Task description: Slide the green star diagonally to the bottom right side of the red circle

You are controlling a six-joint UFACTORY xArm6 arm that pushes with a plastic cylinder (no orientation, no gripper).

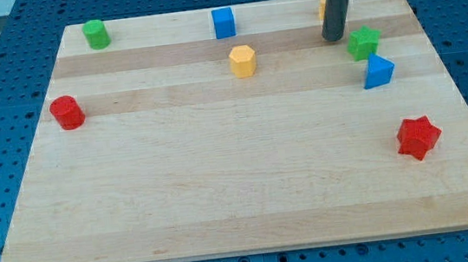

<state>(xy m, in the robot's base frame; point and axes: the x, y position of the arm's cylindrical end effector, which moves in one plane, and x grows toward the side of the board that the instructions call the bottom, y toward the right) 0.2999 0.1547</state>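
A wooden board [249,190] lies on a blue perforated table [4,103], seen from one camera.

Nearest the view's bottom, at about four o'clock from the board's centre, sits a red star [418,137]. Further back, at nine o'clock near the board's left edge, is the red circle [66,112]. At two o'clock is a blue triangle [378,71], and just behind it, close but seemingly not touching, the green star [363,42], the block to be moved. Near centre at twelve o'clock is a yellow hexagon [243,61]. Along the far edge are a blue cube [223,22] and a green cylinder [96,33].

The tool is a plain dark rod with no jaws, so nothing spreads or pinches. My tip [333,38] rests on the board at the green star's ten o'clock, just beside it with a thin gap, not yet pushing.

Risks, as a judgement: the tip stands on the star's left, while the goal lies far left, near the red circle's four o'clock. A push from here would likely drive the star into the blue triangle or toward the board's right edge. The tip probably needs to circle round to the star's right. The long slide could also let the star's points rotate it off the tip, or clip the yellow hexagon.

Hard to make out: a yellow-orange block [323,6] is almost wholly hidden behind the rod; its shape cannot be told. The rod's top is cut off by the frame.
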